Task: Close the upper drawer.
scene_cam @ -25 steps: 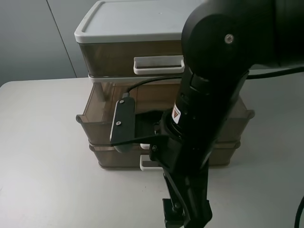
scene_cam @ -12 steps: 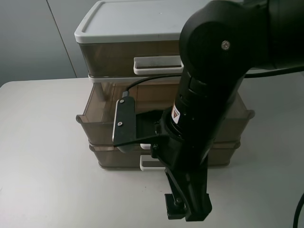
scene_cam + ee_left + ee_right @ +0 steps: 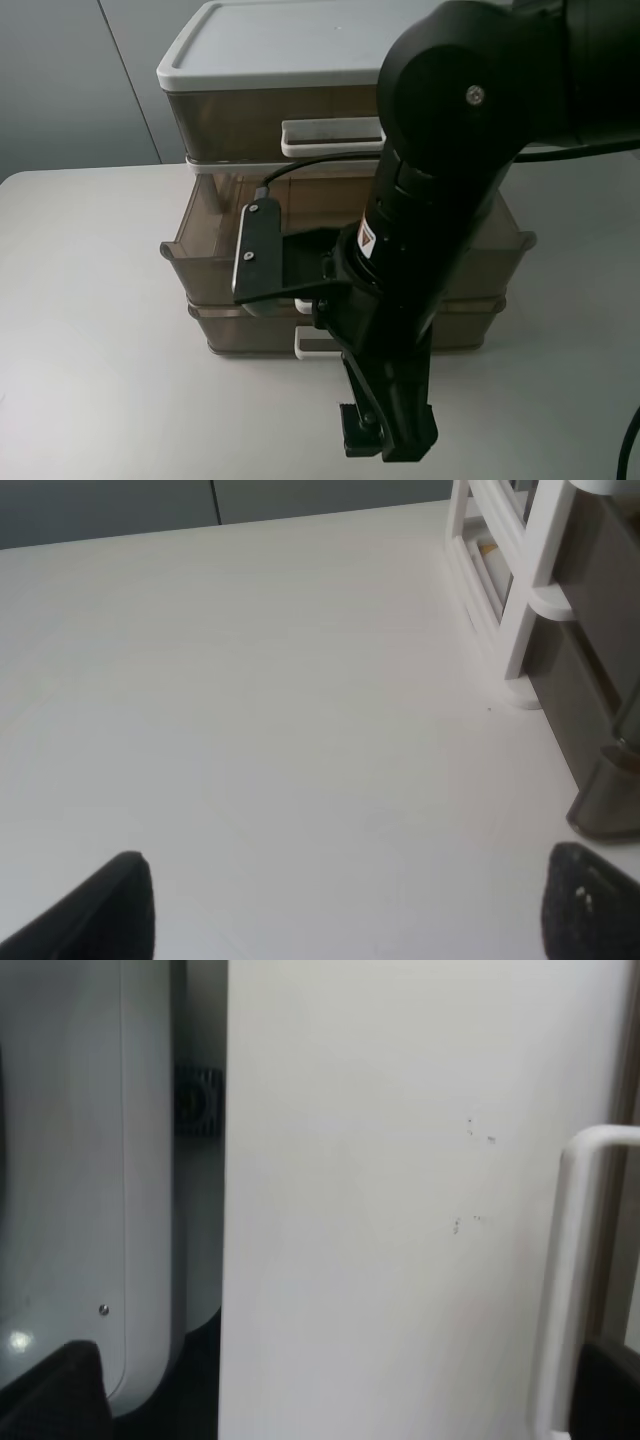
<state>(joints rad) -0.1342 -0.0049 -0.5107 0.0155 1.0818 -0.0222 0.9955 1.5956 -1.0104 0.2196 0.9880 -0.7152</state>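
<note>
To the left of the cabinet [image 3: 280, 40], the left gripper [image 3: 350, 915] hangs well above the table [image 3: 90, 330], fingers wide apart and nothing between them. It shows only in its own wrist view, with the cabinet's side near it. In the cabinet's middle slot the upper drawer [image 3: 200, 272] stands pulled well out past the top drawer [image 3: 230, 120] above, with the lowest drawer [image 3: 240, 335] below out about as far. I judge that the whole push is left to do.

Its handle is hidden behind the right arm [image 3: 440, 180], which crosses the cabinet's front. The right gripper [image 3: 385, 438] sits out in front of the cabinet, clear of the drawer, fingers spread and holding nothing (its wrist view shows a white handle [image 3: 565, 1260] close by, though I cannot tell which drawer's).

The table is plain, pale and matte. Behind the cabinet is a grey panelled wall [image 3: 70, 80].
</note>
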